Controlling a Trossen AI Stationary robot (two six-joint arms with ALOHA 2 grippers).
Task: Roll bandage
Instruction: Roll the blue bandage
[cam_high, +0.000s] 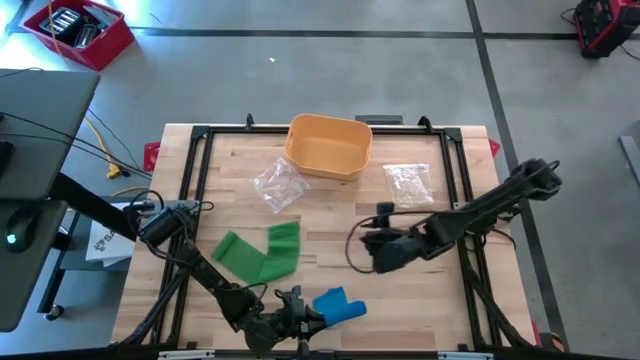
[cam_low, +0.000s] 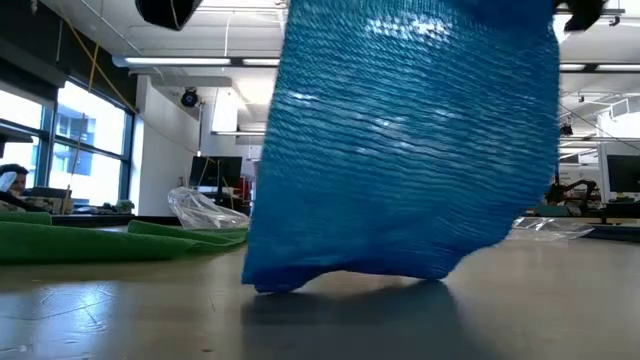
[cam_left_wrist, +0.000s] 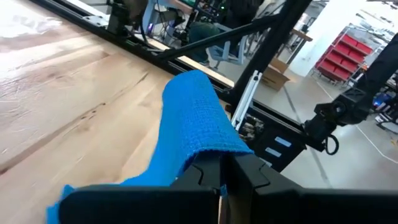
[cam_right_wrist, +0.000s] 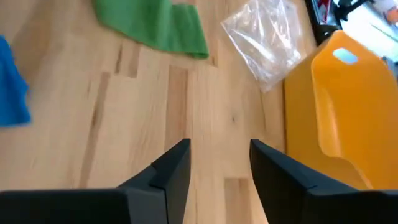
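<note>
1. The wooden table (cam_high: 330, 215) fills the middle of the high view inside a black frame, and everything below is placed against the yellow bin (cam_high: 329, 146) at its far edge.
2. The yellow bin sits empty at the middle of the far edge.
3. The green bandage (cam_high: 262, 251) lies loosely folded, well in front of the bin and to its left.
4. The blue bandage (cam_high: 338, 304) sits at the near edge, straight in front of the bin and far from it.
5. The left gripper (cam_high: 300, 313) has its fingers clamped together on the blue bandage's left end; the cloth rises in a fold past them in the left wrist view.
6. The right gripper (cam_high: 374, 243) hovers in front of the bin, slightly right, fingers apart and holding nothing.
7. Two clear plastic wrappers lie just in front of the bin, one (cam_high: 278, 184) left, one (cam_high: 408, 182) right.
</note>
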